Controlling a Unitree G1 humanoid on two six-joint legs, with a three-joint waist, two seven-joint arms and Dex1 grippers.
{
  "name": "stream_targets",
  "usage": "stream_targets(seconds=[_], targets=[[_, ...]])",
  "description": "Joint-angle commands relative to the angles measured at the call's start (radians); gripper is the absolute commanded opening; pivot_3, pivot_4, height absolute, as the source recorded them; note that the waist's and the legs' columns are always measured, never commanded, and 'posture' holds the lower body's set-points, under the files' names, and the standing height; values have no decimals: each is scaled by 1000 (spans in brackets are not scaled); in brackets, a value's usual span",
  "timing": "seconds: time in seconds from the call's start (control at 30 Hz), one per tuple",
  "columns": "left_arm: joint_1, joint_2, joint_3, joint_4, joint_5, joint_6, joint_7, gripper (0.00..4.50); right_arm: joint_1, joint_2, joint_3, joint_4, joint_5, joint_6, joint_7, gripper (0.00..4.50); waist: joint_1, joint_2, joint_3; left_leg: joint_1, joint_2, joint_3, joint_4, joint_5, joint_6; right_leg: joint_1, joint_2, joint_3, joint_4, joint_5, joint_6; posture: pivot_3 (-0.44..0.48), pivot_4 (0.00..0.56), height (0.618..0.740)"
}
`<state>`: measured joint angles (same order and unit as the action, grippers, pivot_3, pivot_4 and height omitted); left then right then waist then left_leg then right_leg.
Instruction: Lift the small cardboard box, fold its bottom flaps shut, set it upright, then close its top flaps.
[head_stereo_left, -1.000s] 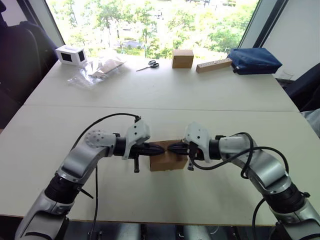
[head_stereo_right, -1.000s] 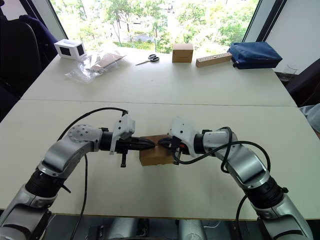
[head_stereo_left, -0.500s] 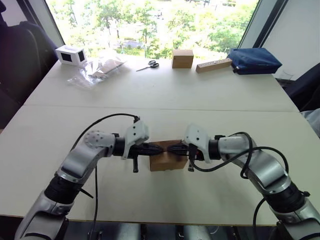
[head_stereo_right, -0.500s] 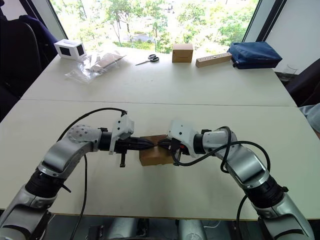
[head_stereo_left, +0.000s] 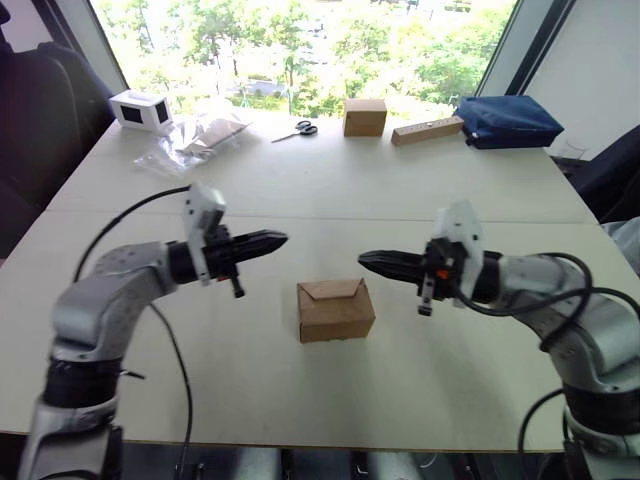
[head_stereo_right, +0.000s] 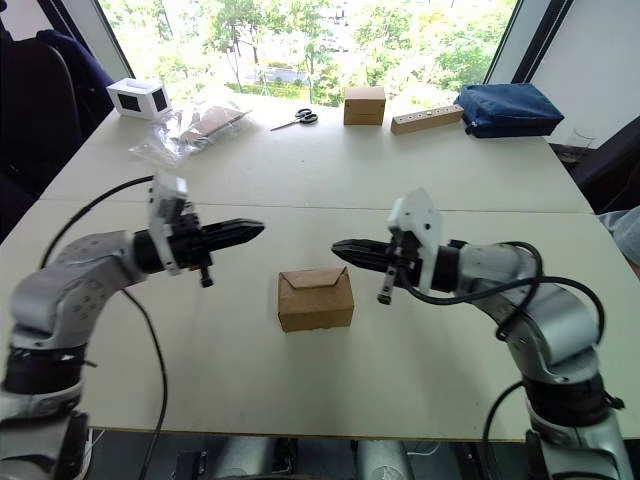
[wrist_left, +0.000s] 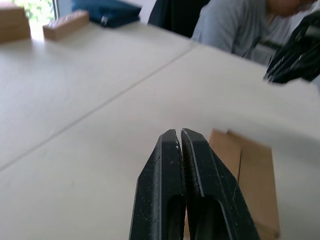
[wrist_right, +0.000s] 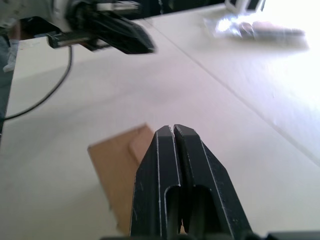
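Plenty of open white tabletop (head_stereo_left: 330, 395) all round the small brown cardboard box (head_stereo_left: 335, 309), flaps folded down flat. Nothing touching it. Left gripper (head_stereo_left: 283, 238) up and off to one side, black fingers pressed together; right gripper (head_stereo_left: 362, 260) same deal on the other side, both clear of the carton. Clutter only along the far window edge, well apart: white box with dark window (head_stereo_left: 140, 109), crinkled clear plastic bag (head_stereo_left: 195, 140), scissors (head_stereo_left: 297, 130), cube-like brown box (head_stereo_left: 365, 116), wooden block (head_stereo_left: 427, 130), blue fabric bag (head_stereo_left: 508, 121).

Two brown boxes (head_stereo_left: 335, 309) – one scissors (head_stereo_left: 297, 129)
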<state>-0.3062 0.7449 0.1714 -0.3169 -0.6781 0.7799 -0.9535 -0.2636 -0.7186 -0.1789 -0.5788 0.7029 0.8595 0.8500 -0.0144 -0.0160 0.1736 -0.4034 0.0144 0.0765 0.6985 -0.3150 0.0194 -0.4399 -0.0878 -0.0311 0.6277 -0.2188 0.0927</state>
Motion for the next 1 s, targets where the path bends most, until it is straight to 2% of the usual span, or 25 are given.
stream_targets(seconds=[0.03, 0.27, 0.3, 0.43, 0.77, 0.87, 1.0], targets=[[120, 74, 45, -89, -29, 15, -43, 108, 90, -42, -104, -57, 78, 33, -3, 0, 2, 0, 0, 0, 0, 0, 0, 0, 0, 0, 0, 0, 0, 0, 0, 0, 150, 740], [351, 132, 67, -168, 0, -22, -62, 108, 328, -87, -136, -96, 58, 4, 2, 0, 14, 0, 0, 4, 0, 0, -1, -1, 0, 4, 0, 0, -2, -2, -4, 0, 150, 740], [364, 129, 83, -170, -38, 8, -57, 108, 352, -93, -133, -99, 56, 0, 3, 0, 15, 0, 0, 5, 0, 0, -1, -1, 1, 5, 0, 0, -2, -2, -4, 0, 150, 740], [421, 131, 58, -176, -14, -30, -67, 108, 421, -160, -53, -88, -46, -52, 20, 0, 22, 0, 0, 8, 0, 1, 0, -1, 1, 8, 0, 0, -3, -3, -5, 0, 150, 740], [432, 96, 43, -151, -50, -5, -45, 108, 419, -162, -36, -58, -52, -77, 17, 0, 28, 0, 0, 10, 2, 1, -2, -1, 1, 12, 0, -1, -9, -4, -6, 0, 150, 740], [400, 60, 53, -134, -65, 12, 6, 108, 413, -171, -25, -48, -67, -82, 17, 0, 28, 1, 0, 11, 2, 1, -2, -1, 1, 12, -1, -1, -9, -4, -6, 0, 150, 740], [391, 87, 32, -131, -55, 19, -20, 108, 422, -175, -24, -52, -76, -88, 19, 0, 26, 0, 0, 11, 1, 1, -2, -1, 1, 12, 0, -1, -9, -4, -6, 0, 150, 740]])
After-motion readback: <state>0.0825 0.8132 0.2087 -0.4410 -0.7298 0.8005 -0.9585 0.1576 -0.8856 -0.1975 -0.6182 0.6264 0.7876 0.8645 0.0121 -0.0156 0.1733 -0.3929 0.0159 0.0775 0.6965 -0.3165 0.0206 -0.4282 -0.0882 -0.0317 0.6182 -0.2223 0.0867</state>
